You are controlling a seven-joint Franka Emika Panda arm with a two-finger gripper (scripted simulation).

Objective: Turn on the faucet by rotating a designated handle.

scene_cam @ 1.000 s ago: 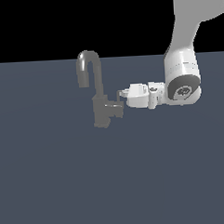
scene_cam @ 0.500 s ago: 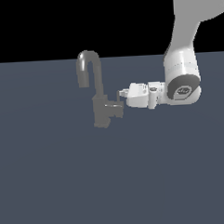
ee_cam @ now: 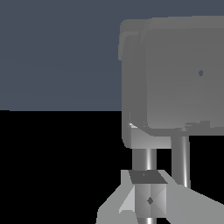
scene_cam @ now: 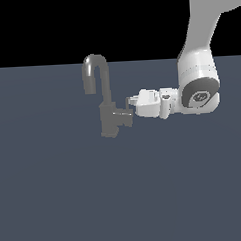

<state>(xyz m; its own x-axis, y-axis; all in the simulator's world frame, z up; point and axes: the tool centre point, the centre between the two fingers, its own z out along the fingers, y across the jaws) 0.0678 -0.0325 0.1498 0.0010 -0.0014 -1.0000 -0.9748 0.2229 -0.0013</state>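
Note:
The grey faucet (scene_cam: 110, 118) stands upright, with its curved spout (scene_cam: 94, 69) arching toward the exterior view's left. The handle (scene_cam: 125, 116) is a short stub on the body's right side, with a thin pin (scene_cam: 127, 103) rising from its end. My white gripper (scene_cam: 130, 102) reaches in level from the exterior view's right, its fingertips right at the pin. The jaw gap is too small to read. In the wrist view the faucet body (ee_cam: 175, 74) fills the upper right at very close range. A dark square piece (ee_cam: 148, 197) sits between pale fingers (ee_cam: 111, 210).
The faucet stands on a flat dark blue-grey floor (scene_cam: 71, 195). My arm's white wrist (scene_cam: 198, 91) and upper link (scene_cam: 212, 17) rise at the exterior view's right. Nothing else stands nearby.

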